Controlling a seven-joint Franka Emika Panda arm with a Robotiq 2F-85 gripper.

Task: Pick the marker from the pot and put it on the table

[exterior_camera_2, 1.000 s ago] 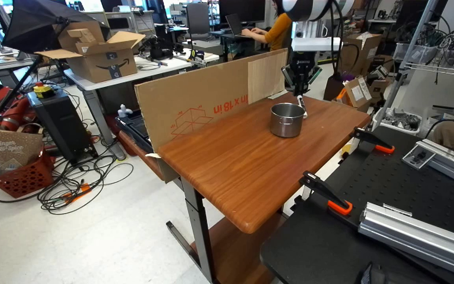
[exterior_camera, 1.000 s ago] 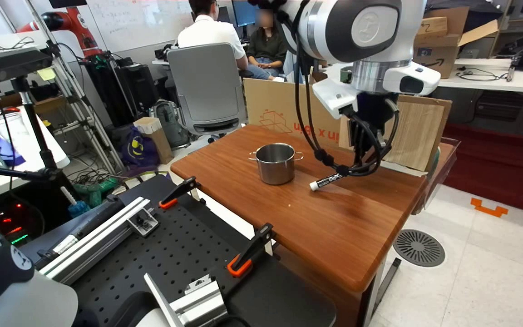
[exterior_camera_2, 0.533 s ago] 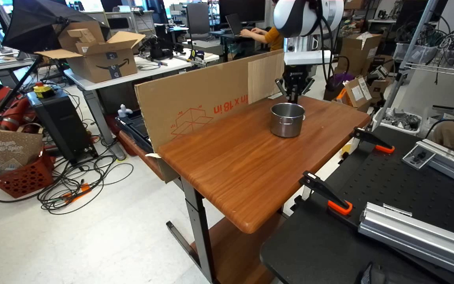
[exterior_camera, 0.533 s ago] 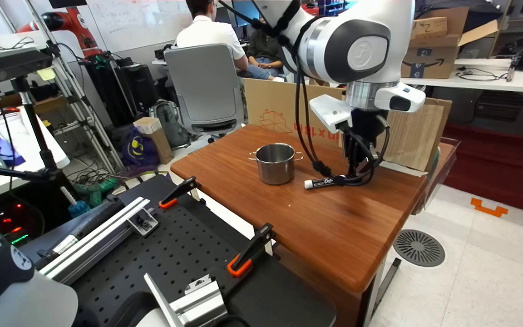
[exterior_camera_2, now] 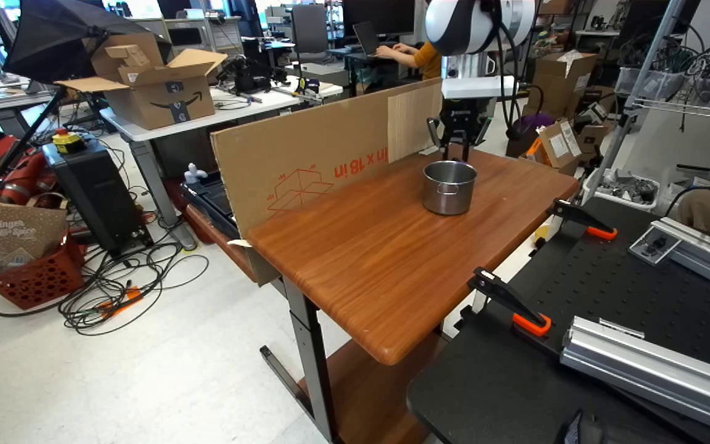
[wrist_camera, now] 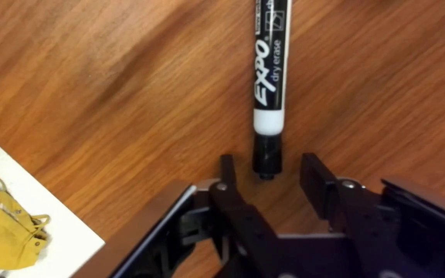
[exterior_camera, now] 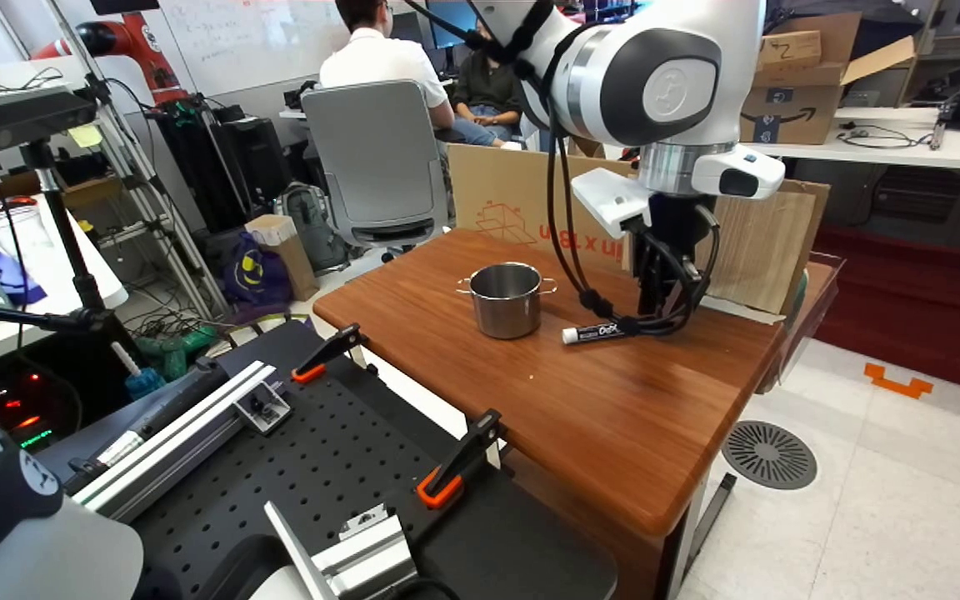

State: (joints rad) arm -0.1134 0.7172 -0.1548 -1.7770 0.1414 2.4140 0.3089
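The table (exterior_camera: 580, 417) has a smooth reddish-brown wood top; a cardboard panel (exterior_camera_2: 306, 166) stands along one long edge, and a black perforated bench (exterior_camera: 322, 450) with black-and-orange clamps (exterior_camera: 462, 458) is just beside the opposite one. Beyond are a grey office chair (exterior_camera: 380, 158) and a person in a white shirt (exterior_camera: 380, 67). The steel pot (exterior_camera: 507, 312) stands upright on the table; the dry-erase marker (wrist_camera: 270, 58) lies on the wood near it. My tool (wrist_camera: 267, 166) has its fingers apart, one each side of the marker's black end, a gap visible at both. In an exterior view my cables (exterior_camera: 628, 326) cover part of the marker; in an exterior view showing the pot's near handle (exterior_camera_2: 449, 192), I cannot make the marker out. Its far end runs off the wrist view. Legible: "EXPO" and "dry erase" on the marker; "in x 18 in", inverted, on the panel; "Ginger & Spice" on a bag (exterior_camera_2: 13, 231). Writing on the whiteboard (exterior_camera: 255, 42) is too faint to read.
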